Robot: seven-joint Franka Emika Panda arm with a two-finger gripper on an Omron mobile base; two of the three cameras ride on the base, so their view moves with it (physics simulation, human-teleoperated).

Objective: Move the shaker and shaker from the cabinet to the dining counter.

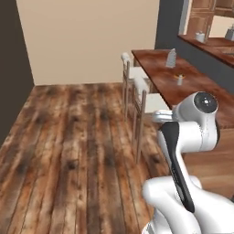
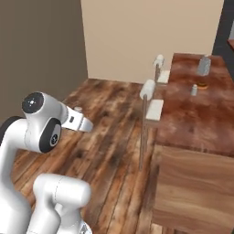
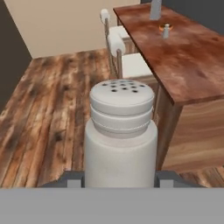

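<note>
Closest to the hand camera, a light-grey shaker [image 3: 120,140] stood upright between the gripper [image 3: 119,178] tips, its perforated rounded cap toward the lens. The 2 dark fingers [image 3: 72,178] sat against its lower sides, so the jaws were clamped on the shaker, which was carried in the air over the plank floor [image 3: 52,113] and had not yet reached the counter.

In the base views the white arm [image 1: 189,137] was folded high in front of the cameras, its wrist pointing toward the dining counter [image 2: 192,114].

Just beyond the held shaker, the near end of the dining counter showed its glossy reddish-brown top and a lighter wooden side panel [image 2: 196,192]. 2 cream-cushioned stools [image 1: 144,98] stood along the counter's floor side, 1 behind the other.

Farther along the counter top stood the second shaker [image 1: 180,79], small and upright, just beside a small brown object [image 2: 202,85] too small to identify. Past these, near the far end of the top, rose a taller grey tapered bottle [image 1: 171,58].

Beyond the counter, in the left base view, a separate worktop [image 1: 215,43] carried a small pale object, too small to make out, and brown wood cabinet fronts [image 1: 203,13] hung above it. A plain beige wall [image 1: 91,41] closed the room behind.
</note>
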